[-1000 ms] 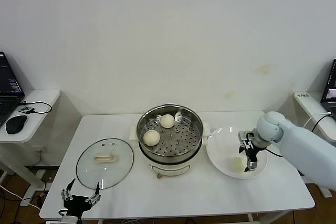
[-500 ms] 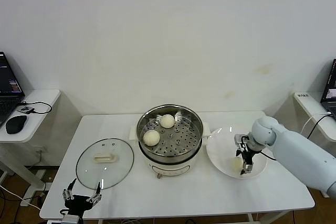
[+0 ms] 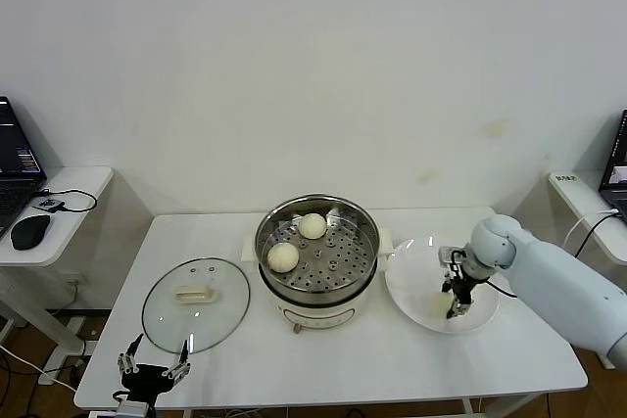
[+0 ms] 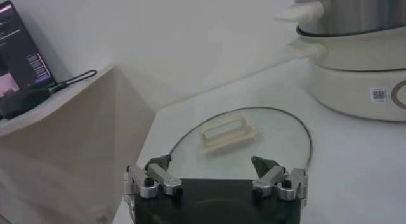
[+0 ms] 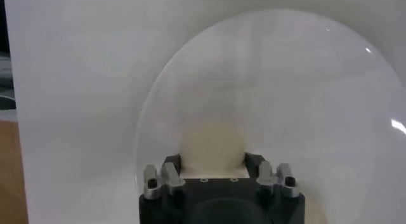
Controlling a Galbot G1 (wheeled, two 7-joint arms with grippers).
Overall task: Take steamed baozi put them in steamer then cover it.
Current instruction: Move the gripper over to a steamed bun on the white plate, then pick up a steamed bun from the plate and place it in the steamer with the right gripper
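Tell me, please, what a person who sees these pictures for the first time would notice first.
First the shiny steamer at the table's middle, open, with two baozi on its perforated tray. Next, the right gripper lowered into the white plate right of the steamer, its fingers on either side of a third bun. The glass lid lies flat left of the steamer, and the left gripper waits open at the table's front edge.

Shiny perforated steel steamer (image 3: 316,250); clear, seemingly glass lid (image 3: 195,303); smooth baozi (image 3: 283,257).
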